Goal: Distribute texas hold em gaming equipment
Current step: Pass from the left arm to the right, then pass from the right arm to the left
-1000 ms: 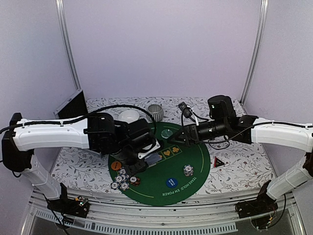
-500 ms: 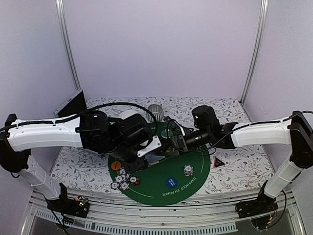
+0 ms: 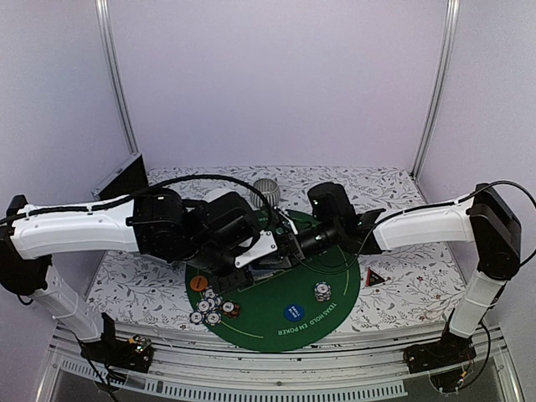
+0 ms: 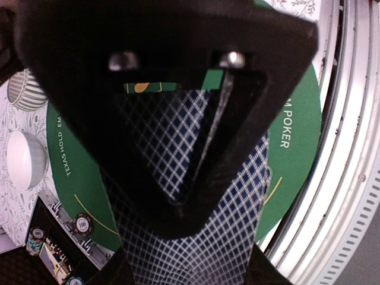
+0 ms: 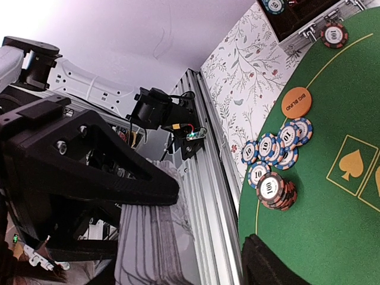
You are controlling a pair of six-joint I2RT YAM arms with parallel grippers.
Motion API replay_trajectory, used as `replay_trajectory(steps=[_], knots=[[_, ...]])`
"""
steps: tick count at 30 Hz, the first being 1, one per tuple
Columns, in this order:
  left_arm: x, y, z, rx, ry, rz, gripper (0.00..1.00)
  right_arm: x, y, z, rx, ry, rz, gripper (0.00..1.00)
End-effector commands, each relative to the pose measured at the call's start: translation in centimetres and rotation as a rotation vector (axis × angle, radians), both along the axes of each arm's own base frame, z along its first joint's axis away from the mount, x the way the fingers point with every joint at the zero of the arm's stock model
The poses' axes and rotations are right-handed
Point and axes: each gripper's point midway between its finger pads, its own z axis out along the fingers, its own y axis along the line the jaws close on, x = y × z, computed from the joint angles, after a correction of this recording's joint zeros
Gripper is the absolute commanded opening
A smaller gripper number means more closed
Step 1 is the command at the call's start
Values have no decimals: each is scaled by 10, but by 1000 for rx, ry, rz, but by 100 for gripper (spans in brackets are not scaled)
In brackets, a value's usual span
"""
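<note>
Within the clamped left hand (image 4: 181, 205), cards (image 4: 196, 255)

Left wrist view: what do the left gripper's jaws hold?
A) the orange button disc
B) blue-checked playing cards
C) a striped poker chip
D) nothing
B: the left gripper is shut on playing cards, whose blue-checked backs fill the space between its jaws.

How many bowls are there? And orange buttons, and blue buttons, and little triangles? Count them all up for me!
bowls: 2, the white bowl and the striped grey bowl
orange button disc: 1
blue button disc: 1
red-black triangle: 1
total: 5
</note>
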Motion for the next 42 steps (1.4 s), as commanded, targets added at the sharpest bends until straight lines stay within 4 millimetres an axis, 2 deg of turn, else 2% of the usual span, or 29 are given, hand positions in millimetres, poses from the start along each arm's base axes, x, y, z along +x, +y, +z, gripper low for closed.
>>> replay_trajectory(steps=[1, 5, 6, 8, 9, 12, 13, 17, 19, 25, 29, 32, 37, 42], knots=[[0, -14, 30, -107, -69, -49, 37, -5, 11, 10, 37, 2, 43, 48], [1, -14, 34, -137, -103, -72, 38, -13, 10, 16, 59, 9, 86, 23], [3, -13, 36, -146, -126, -74, 46, -16, 9, 18, 70, 11, 102, 13], [7, -10, 40, -166, -172, -77, 70, -20, 7, 24, 83, 11, 117, 5], [8, -7, 42, -185, -198, -78, 80, -21, 5, 26, 87, 7, 117, 4], [10, -2, 51, -288, -289, -109, 97, -26, 0, 39, 112, -7, 125, 2], [7, 0, 63, -353, -328, -133, 98, -27, -1, 45, 124, -14, 123, 2], [-6, 2, 84, -538, -426, -230, 98, -29, -4, 64, 163, -15, 107, 2], [-11, 4, 83, -568, -450, -270, 98, -29, -5, 69, 172, -21, 95, 2], [-17, 2, 62, -559, -432, -327, 98, -31, 0, 78, 199, -18, 89, 2], [-11, 0, 70, -608, -463, -319, 98, -32, 5, 83, 208, -12, 85, 2], [-3, 1, 74, -629, -460, -295, 91, -32, 8, 87, 211, -12, 77, 2], [-3, 5, 61, -607, -418, -313, 70, -32, 11, 88, 210, -8, 70, 2], [1, 11, 57, -586, -432, -304, 70, -31, 15, 87, 208, -8, 66, 2]])
